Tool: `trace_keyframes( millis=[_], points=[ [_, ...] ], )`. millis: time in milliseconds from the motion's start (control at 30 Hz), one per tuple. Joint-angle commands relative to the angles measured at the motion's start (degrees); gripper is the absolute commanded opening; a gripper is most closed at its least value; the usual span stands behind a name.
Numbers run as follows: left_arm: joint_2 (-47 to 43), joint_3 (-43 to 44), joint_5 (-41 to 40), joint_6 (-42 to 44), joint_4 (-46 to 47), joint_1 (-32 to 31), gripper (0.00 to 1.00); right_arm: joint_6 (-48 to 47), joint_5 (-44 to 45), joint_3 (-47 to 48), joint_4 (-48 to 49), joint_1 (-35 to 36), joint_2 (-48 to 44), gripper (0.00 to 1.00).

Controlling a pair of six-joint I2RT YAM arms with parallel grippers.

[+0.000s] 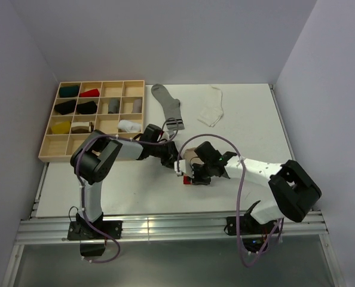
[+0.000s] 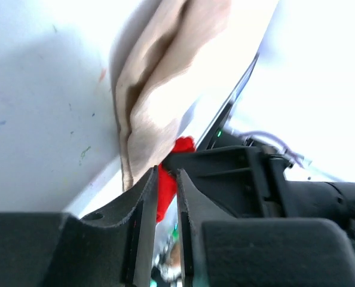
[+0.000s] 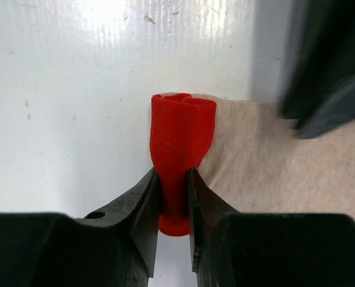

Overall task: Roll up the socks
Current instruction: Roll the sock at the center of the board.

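The beige sock (image 1: 192, 155) is lying on the table (image 1: 255, 119) just below the centre of the top view, right where the two arms are meeting. In the right wrist view the beige sock (image 3: 273, 167) is spreading flat towards the right edge, with its red end (image 3: 182, 134) standing up in the middle. The right gripper (image 3: 173, 191) is pinching that red end, jaws drawn in tight on the fabric from both sides. The left gripper (image 3: 327, 66) is showing as a dark blur in the upper right, over the beige part.

From the left wrist, the beige sock (image 2: 159, 89) is bunching in folds in the upper middle. The left gripper (image 2: 167, 203) is showing a narrow slot with red (image 2: 176, 146) in it; whether it is gripping, I cannot tell.

Farther up the top view, a striped sock (image 1: 167, 106) and a white sock (image 1: 212, 109) are lying flat, well apart from both grippers. The tray (image 1: 49, 156) is sitting at the upper left.
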Motion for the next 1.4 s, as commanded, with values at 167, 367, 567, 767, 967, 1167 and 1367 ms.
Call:
trace_keyframes(
  millis=[167,367,567,767,967,1167,1367],
  points=[
    [-8.85,-5.39,-8.02,-0.21,10.71,0.24,0.22,-8.0,-14.92,9.99,-22.29,-7.33,10.44,0.19],
    [-21.23,-18.28,-24.54,-2.04,20.0,0.24,0.17,-16.0,-22.15,23.79,-39.95,-13.67,23.87,0.2],
    [-33.36,-25.17,-40.7,8.9,22.92,-3.26,0.18,-23.56,-27.16,39.07,-57.53,-19.21,37.59,0.2],
    [-34.19,-20.19,-45.05,33.06,18.99,-13.99,0.33,-23.92,-27.16,44.63,-62.99,-21.76,45.69,0.21],
    [-26.2,-11.65,-46.09,48.55,12.38,-20.05,0.43,-22.34,-26.72,45.16,-63.35,-22.29,48.16,0.21],
    [-21.53,-13.3,-43.19,56.21,18.34,-22.6,0.49,-22.08,-26.46,45.25,-63.09,-22.56,48.95,0.21],
    [-18.46,-17.26,-45.65,64.22,27.57,-25.94,0.51,-21.2,-26.2,45.87,-62.47,-22.73,49.83,0.2]
  ],
)
